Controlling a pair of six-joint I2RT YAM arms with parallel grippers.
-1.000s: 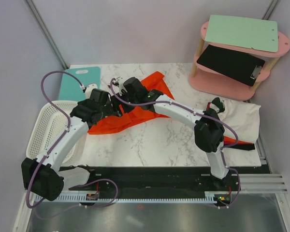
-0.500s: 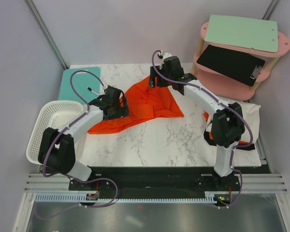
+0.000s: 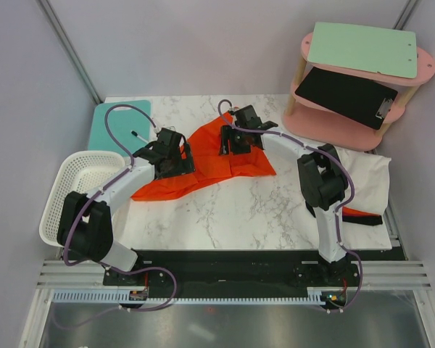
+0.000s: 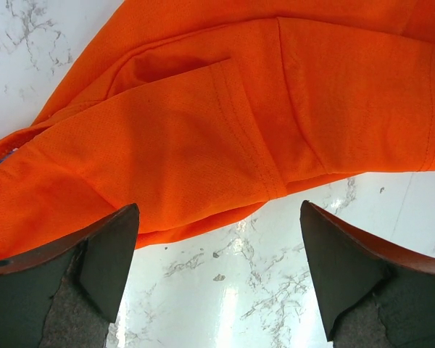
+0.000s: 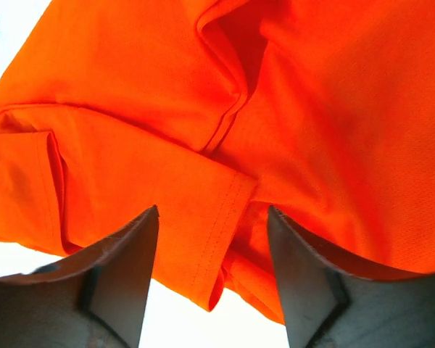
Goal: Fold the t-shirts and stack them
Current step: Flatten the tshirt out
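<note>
One orange-red t-shirt [image 3: 225, 161] lies crumpled and partly spread on the marble table [image 3: 232, 210]. My left gripper [image 3: 183, 158] stands open at the shirt's left part; in the left wrist view the left gripper [image 4: 217, 214] hovers over bare marble, with the shirt's hem [image 4: 203, 145] just ahead. My right gripper [image 3: 228, 143] is open over the shirt's upper middle. In the right wrist view a stitched sleeve hem [image 5: 225, 217] lies between the right gripper's [image 5: 212, 217] fingers, ungripped. A sliver of another orange-red t-shirt [image 3: 351, 212] shows under the white cloth.
A white latticed basket [image 3: 76, 185] sits at the table's left edge, with a teal board [image 3: 116, 119] behind it. A white cloth sheet [image 3: 366, 177] lies at the right. The pink three-tier shelf [image 3: 355, 87] with clipboards stands at the back right.
The right gripper has come from the shirt's far edge toward me, now over its middle. A second ago both arms were bunched over the shirt; the shirt now lies more spread.
</note>
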